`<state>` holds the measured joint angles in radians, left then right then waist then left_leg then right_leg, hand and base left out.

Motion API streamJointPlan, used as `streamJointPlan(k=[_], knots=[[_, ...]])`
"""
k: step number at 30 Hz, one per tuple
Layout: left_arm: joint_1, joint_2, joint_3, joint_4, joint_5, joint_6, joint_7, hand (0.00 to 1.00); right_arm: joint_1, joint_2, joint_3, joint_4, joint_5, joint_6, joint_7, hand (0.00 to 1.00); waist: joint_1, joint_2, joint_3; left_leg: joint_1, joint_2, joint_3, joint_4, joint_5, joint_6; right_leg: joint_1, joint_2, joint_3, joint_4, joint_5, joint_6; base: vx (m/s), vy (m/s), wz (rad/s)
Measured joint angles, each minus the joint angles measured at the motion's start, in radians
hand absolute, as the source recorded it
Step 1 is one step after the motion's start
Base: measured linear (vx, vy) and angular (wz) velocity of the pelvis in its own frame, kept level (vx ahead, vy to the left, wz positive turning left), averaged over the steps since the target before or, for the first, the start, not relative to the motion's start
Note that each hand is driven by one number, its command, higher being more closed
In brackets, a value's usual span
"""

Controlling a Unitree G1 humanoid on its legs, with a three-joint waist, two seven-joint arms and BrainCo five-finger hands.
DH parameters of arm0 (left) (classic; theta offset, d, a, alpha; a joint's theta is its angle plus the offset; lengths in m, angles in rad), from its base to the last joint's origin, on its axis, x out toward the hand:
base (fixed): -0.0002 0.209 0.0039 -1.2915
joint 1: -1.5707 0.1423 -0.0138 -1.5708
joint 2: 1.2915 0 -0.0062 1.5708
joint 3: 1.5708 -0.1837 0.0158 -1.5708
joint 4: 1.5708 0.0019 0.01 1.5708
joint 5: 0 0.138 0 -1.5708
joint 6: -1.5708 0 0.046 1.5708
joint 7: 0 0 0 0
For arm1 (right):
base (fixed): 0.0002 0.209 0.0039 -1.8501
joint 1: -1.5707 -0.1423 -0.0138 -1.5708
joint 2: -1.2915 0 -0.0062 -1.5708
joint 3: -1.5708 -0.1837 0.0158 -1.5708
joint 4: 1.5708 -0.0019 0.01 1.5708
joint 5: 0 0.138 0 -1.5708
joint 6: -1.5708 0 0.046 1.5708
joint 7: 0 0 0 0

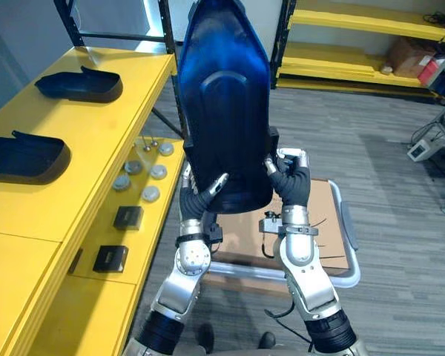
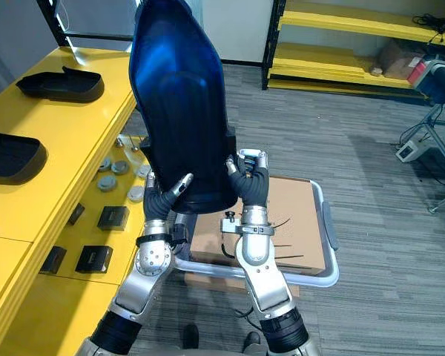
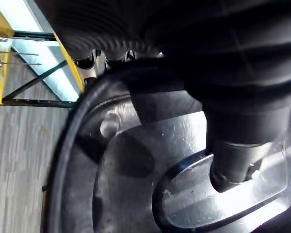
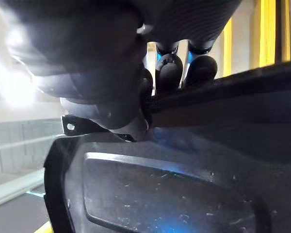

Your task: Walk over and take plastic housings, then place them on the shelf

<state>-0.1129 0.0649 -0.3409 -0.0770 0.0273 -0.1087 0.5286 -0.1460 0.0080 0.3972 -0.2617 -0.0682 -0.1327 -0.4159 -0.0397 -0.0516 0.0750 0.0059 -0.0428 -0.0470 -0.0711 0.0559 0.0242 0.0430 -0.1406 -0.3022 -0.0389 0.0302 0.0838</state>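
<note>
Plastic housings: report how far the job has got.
Done: a far housing and a near housing already lie on the yellow shelf. In hand: the blue housing stands upright beside the shelf, gripped at its lower edge by the left robot hand and the right robot hand. Left: set it down on the shelf's bare top.

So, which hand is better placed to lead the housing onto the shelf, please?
Left. The left hand grips the housing on its shelf side; the yellow shelf lies to the robot's left. The right hand holds the far edge.
</note>
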Motion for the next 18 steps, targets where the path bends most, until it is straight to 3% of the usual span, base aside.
streamJointPlan(k=[10, 15, 18], knots=[[0.007, 0.002, 0.01, 0.0, -0.018, 0.016, -0.025, 1.0, 0.0, -0.128, -0.009, 0.0, 0.055, -0.064, 0.116, 0.0, 0.001, 0.002, -0.019, 0.004, 0.0, -0.002, -0.002, 0.0, 0.0, 0.004, 0.0, -0.001, 0.0, 0.0, 0.0, 0.0, 0.0, 0.0], [0.026, -0.003, 0.028, -0.004, -0.018, 0.015, -0.078, 1.0, 0.0, -0.156, -0.098, -0.016, 0.183, -0.096, 0.197, 0.0, 0.001, 0.019, -0.037, 0.009, -0.001, -0.005, -0.012, 0.001, 0.001, 0.004, 0.0, -0.001, 0.0, 0.0, 0.0, 0.0, 0.0, 0.0], [0.063, -0.006, 0.035, -0.025, -0.019, 0.012, -0.1, 1.0, 0.0, -0.146, -0.216, -0.124, 0.256, -0.128, 0.205, 0.0, 0.001, 0.03, -0.045, 0.012, -0.002, -0.006, -0.017, 0.001, 0.001, 0.005, -0.001, -0.003, -0.001, 0.0, 0.0, 0.0, 0.0, 0.0]])
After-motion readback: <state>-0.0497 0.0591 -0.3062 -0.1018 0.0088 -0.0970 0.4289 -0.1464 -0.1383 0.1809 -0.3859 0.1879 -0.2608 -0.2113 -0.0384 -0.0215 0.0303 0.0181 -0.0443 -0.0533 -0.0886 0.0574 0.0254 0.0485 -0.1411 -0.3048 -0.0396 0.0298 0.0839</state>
